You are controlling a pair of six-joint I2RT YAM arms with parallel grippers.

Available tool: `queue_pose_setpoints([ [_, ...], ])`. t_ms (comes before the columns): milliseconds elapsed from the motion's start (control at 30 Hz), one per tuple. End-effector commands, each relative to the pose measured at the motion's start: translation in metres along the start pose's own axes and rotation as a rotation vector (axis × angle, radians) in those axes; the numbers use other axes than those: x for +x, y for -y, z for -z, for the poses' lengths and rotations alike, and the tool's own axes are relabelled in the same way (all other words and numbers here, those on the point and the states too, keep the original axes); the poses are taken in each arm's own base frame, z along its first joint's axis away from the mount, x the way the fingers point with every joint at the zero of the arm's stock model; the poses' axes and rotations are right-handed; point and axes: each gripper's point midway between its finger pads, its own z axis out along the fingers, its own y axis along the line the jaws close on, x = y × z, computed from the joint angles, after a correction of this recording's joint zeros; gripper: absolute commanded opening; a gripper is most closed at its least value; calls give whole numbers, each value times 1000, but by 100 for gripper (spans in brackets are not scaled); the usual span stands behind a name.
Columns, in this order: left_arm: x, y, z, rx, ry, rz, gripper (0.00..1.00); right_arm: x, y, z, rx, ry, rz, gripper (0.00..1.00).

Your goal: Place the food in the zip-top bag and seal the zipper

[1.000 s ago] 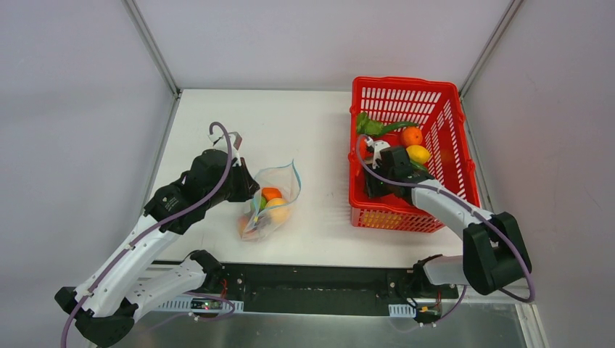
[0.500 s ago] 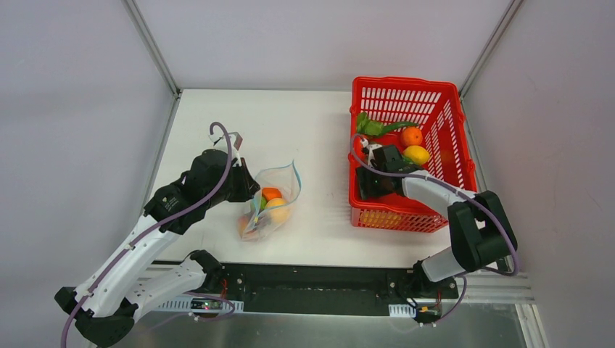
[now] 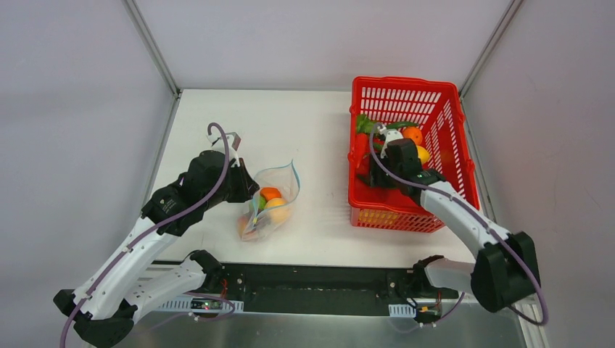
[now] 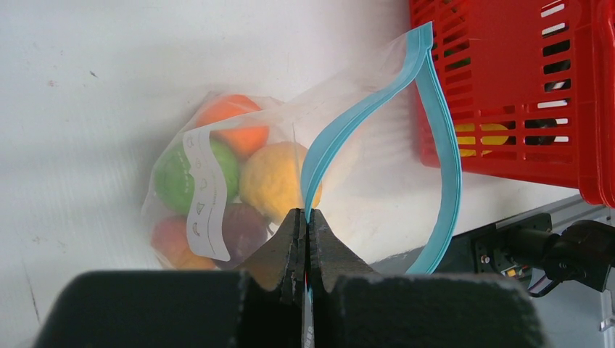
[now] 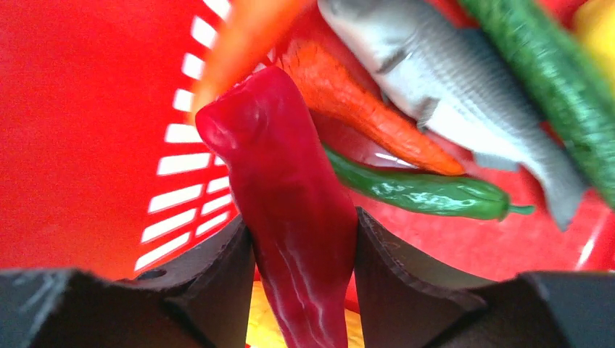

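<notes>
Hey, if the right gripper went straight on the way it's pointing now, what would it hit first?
The right gripper grips a red pepper, whose tip leads. Straight on, that would probably meet the orange carrot just beyond it, then the red basket; depth is hard to judge.

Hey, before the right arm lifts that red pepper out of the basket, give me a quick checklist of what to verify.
1. Right gripper on the red pepper: ok, one of the fingers on each side.
2. Left gripper pinching the zipper: ok, shut on the teal strip.
3. Zip-top bag mouth open: ok, the two strips stand apart.
4. Room left in the bag: cannot tell; several fruits sit inside.
5. Pepper free of the carrot and green chili: cannot tell; both lie close behind it in the red basket.
</notes>
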Motion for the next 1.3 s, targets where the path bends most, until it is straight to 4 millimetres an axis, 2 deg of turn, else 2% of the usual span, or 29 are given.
queue_pose_setpoints([
  [0,-7,1,2,4,24,11,0,-30,4,36,25,166,-46,30],
  [233,-8,4,0,13,24,12,0,-54,6,74,31,308,-102,26],
  [367,-8,5,-1,12,16,6,0,-74,-6,97,-38,392,-155,27],
  [467,-10,6,-2,19,23,9,0,-91,-29,119,-169,454,-189,28],
  [600,-9,7,-2,24,21,13,0,-110,-76,158,-454,522,-217,29],
  [667,-9,8,-2,28,22,16,0,-118,-90,172,-555,562,-241,29],
  [700,-9,8,-2,30,21,17,0,-118,-103,181,-646,553,-260,29],
  [800,-9,9,-1,33,22,18,0,-122,-126,197,-793,557,-246,28],
  [933,-11,10,0,38,26,17,0,-123,-145,204,-864,535,-225,28],
  [1033,-10,12,0,48,21,18,0,-123,-166,210,-922,524,-200,28],
  [1267,-8,14,0,61,15,24,0,-122,-230,208,-998,564,-99,27],
])
